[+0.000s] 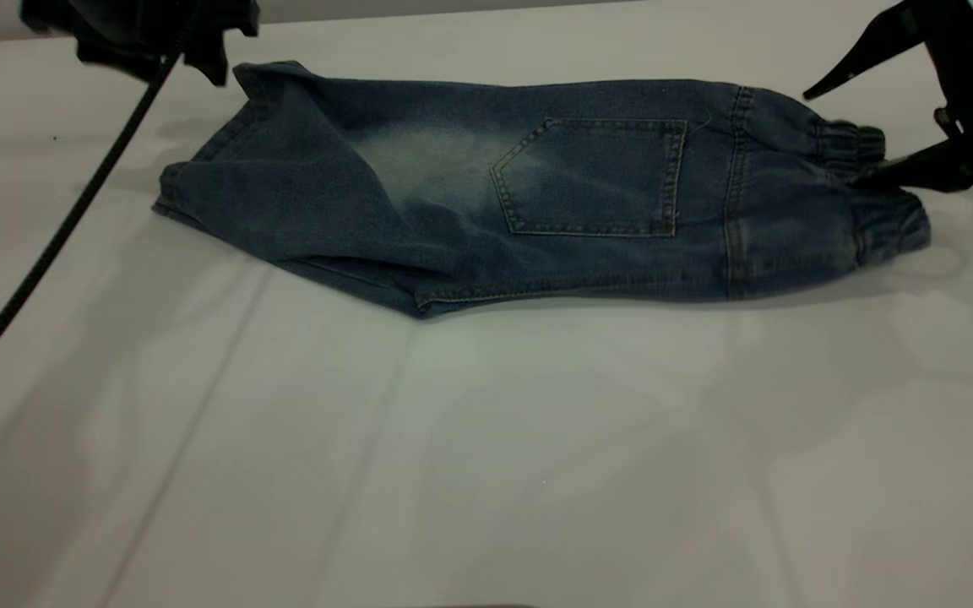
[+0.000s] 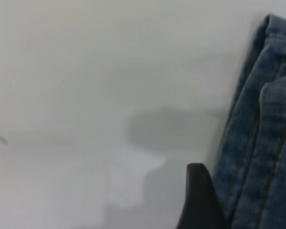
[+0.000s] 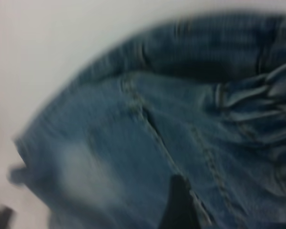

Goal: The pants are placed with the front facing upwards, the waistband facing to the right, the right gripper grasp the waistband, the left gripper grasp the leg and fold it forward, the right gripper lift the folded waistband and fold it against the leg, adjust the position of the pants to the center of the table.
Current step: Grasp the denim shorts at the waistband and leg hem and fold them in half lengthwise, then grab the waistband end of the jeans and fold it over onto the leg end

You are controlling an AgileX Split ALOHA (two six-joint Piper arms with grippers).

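The blue denim pants (image 1: 470, 181) lie folded lengthwise on the white table (image 1: 486, 439), with a patch pocket (image 1: 596, 177) facing up. The gathered waistband (image 1: 875, 190) points right and the leg hem (image 1: 263, 80) points left. My right gripper (image 1: 831, 135) is open at the waistband. Its lower finger (image 1: 892, 171) rests on the puckered band and its upper finger (image 1: 850, 59) is raised clear. The right wrist view shows one finger (image 3: 178, 205) over the denim. My left gripper (image 1: 191, 42) hovers open just beyond the hem, and one finger (image 2: 198, 200) shows beside the hem edge (image 2: 257, 143).
A black cable (image 1: 56, 236) runs diagonally from the left arm down across the table's left side. Bare tabletop spreads wide in front of the pants and to the left.
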